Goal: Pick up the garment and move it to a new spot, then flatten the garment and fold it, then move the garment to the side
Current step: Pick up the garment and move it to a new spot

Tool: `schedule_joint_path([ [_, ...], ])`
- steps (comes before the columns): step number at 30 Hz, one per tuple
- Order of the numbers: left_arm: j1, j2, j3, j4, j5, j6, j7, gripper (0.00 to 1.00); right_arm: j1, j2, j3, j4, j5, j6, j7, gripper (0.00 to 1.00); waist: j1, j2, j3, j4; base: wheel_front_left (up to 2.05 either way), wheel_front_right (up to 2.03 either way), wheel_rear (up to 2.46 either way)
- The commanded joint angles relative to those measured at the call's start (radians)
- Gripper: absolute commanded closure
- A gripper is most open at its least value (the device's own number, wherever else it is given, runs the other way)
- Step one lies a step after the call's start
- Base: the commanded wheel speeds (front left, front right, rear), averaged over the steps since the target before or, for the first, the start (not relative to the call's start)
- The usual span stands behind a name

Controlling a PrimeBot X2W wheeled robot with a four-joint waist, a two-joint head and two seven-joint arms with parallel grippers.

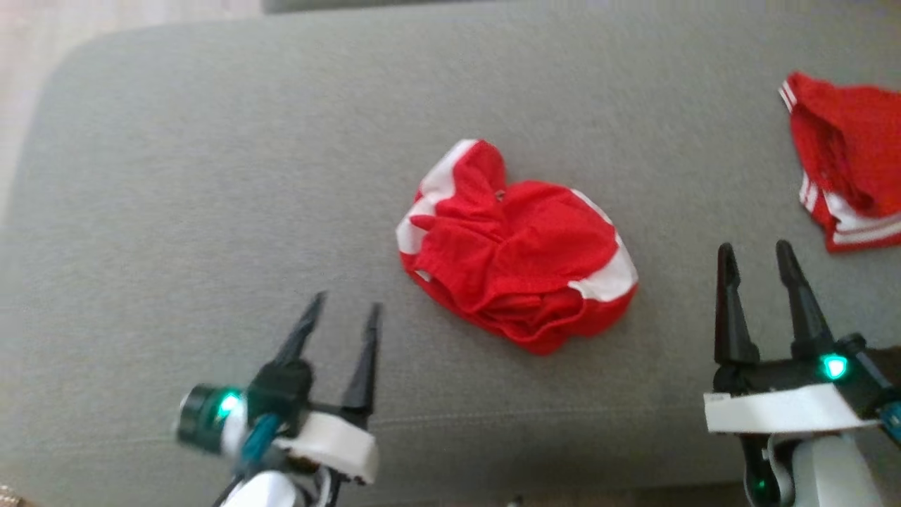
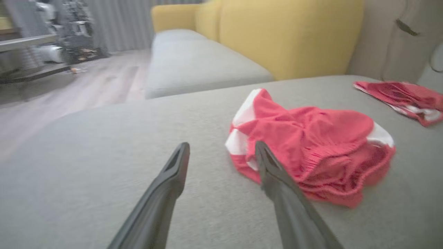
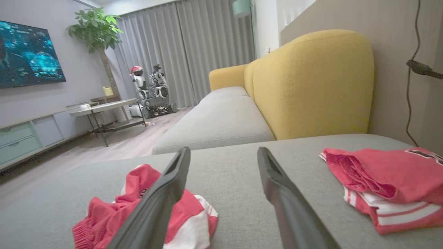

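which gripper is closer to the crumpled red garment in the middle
Left. The left gripper sits just off the near-left edge of the crumpled garment; the right gripper is farther off, to its right.

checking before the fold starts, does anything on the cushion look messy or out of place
The red and white garment lies crumpled, not flat. A second red garment sits folded on the grey cushion, far right. The left gripper and right gripper are open, touching neither.

A home living room — yellow sofa [image 3: 311, 83] at the far side, TV [image 3: 29, 55] on the left wall, plant [image 3: 95, 31], curtains [image 3: 180, 52], wood floor [image 3: 138, 138].
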Motion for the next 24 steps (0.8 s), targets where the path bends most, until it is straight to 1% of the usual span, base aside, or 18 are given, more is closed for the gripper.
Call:
schedule_joint_path([
  [1,0.000,-0.009,0.080,-0.061,0.020,0.034,-0.005,0.00,-0.001,-0.001,0.019,-0.042,-0.005,0.003,-0.007,0.00,0.0000,-0.0001,-0.058,0.051,0.00,0.00,0.00],
  [3,0.058,-0.033,0.146,-0.113,0.051,0.072,-0.005,0.00,0.020,-0.001,0.014,-0.048,-0.017,0.003,-0.007,0.00,0.0000,-0.0001,-0.077,0.061,0.00,0.00,0.00],
  [4,0.086,-0.046,0.173,-0.136,0.063,0.078,-0.005,0.00,0.033,-0.001,0.013,-0.047,-0.025,0.003,-0.007,0.00,0.0000,-0.0001,-0.088,0.066,0.00,0.00,0.00],
  [6,0.137,-0.065,0.220,-0.176,0.098,0.075,-0.005,0.00,0.057,-0.001,0.010,-0.049,-0.031,0.003,-0.007,0.00,0.0000,-0.0001,-0.109,0.071,0.00,0.00,0.00],
  [10,0.222,-0.093,0.281,-0.247,0.197,0.043,-0.005,0.00,0.111,-0.001,0.024,-0.070,-0.039,0.003,-0.007,0.00,0.0000,-0.0001,-0.134,0.075,0.00,0.00,0.00],
  [13,0.265,-0.090,0.290,-0.239,0.277,0.025,-0.005,0.00,0.151,-0.001,0.035,-0.071,-0.030,0.003,-0.007,0.00,0.0000,-0.0001,-0.149,0.073,0.00,0.00,0.00],
  [17,0.296,-0.119,0.315,-0.233,0.289,0.004,-0.005,0.00,0.183,0.000,0.042,-0.071,-0.030,0.003,-0.007,0.00,0.0000,-0.0001,-0.163,0.069,0.00,0.00,0.00],
  [20,0.308,-0.132,0.332,-0.224,0.296,-0.020,-0.005,0.00,0.184,0.000,0.050,-0.068,-0.040,0.003,-0.007,0.00,0.0000,-0.0001,-0.168,0.063,0.00,0.00,0.00],
  [21,0.308,-0.132,0.332,-0.224,0.296,-0.020,-0.005,0.00,0.184,0.000,0.050,-0.068,-0.040,0.003,-0.007,0.00,0.0000,-0.0001,-0.168,0.063,0.00,0.00,0.00],
  [24,0.319,-0.146,0.344,-0.205,0.296,-0.046,-0.005,0.00,0.179,0.000,0.047,-0.067,-0.039,0.003,-0.007,0.00,0.0000,-0.0001,-0.174,0.061,0.00,0.00,0.00],
])
